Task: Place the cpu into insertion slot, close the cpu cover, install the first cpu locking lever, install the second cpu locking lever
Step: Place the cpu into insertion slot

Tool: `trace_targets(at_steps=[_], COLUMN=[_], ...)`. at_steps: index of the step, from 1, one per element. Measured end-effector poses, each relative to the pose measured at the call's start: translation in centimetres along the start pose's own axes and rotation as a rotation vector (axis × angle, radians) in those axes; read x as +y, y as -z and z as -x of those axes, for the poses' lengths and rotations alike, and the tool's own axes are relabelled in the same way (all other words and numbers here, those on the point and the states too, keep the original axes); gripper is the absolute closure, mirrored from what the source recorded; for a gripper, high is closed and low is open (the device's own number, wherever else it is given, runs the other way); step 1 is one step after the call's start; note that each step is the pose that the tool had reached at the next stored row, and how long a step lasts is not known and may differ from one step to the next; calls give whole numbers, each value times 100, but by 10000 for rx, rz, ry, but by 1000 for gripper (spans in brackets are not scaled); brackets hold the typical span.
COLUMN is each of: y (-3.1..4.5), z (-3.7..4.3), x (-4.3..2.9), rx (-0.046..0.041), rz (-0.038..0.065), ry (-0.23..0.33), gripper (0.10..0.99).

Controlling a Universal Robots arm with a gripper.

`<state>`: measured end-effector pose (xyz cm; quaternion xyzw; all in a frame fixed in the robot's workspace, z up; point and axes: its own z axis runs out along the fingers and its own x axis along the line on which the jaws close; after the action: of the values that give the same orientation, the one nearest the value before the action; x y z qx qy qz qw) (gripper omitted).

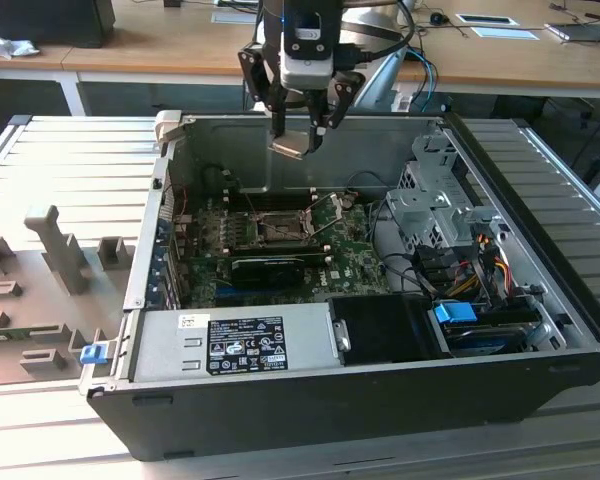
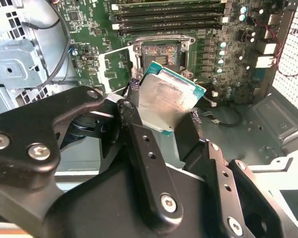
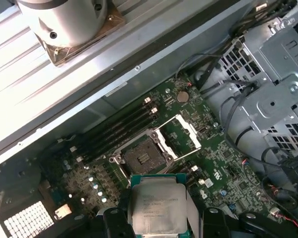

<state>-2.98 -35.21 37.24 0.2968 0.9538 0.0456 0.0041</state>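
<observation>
In the exterior view my claw hangs over the back wall of the open case. It is clamped on the cpu, which is tilted in the air. Down inside, the slot is bare and the cover stands up beside it. A power box lies at the front. A cage with wires sits at that view's right.

In the second wrist view my fingers squeeze two sides of the cpu. It hides the slot's near edge. Memory sticks lie just past the slot.

In the first wrist view the cpu's grey top shows flat. The slot shows whole here, and the cover is flipped open beside it.
</observation>
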Motion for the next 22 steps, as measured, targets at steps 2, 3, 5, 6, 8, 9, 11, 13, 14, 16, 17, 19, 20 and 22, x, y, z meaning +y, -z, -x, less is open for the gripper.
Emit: trace_targets(at_steps=[2,3,5,6,8,9,11,13,14,16,17,19,20,22], y=[-1,-4,-9,-10,-14,-15,-17,-19,-22,-26,-30,-36,-40,-57], z=[0,0,0,0,0,0,0,-1,-4,-10,-13,-14,-15,-15], x=[0,0,-1,-1,-1,-1,-1,-2,-5,-9,-12,-13,-14,-16], rx=[-21,-43,-99,-112,-165,-191,-220,-237,-247,-256,-261,-268,-272,-276], rz=[5,10,21,24,36,41,46,51,53,53,55,57,58,54], ry=[-234,-484,-1098,-1250,-1839,-2132,-2452,-2650,-2762,-2854,-2906,-2992,-3041,-3180], gripper=[557,557,557,557,557,557,557,557,557,557,557,557,557,557])
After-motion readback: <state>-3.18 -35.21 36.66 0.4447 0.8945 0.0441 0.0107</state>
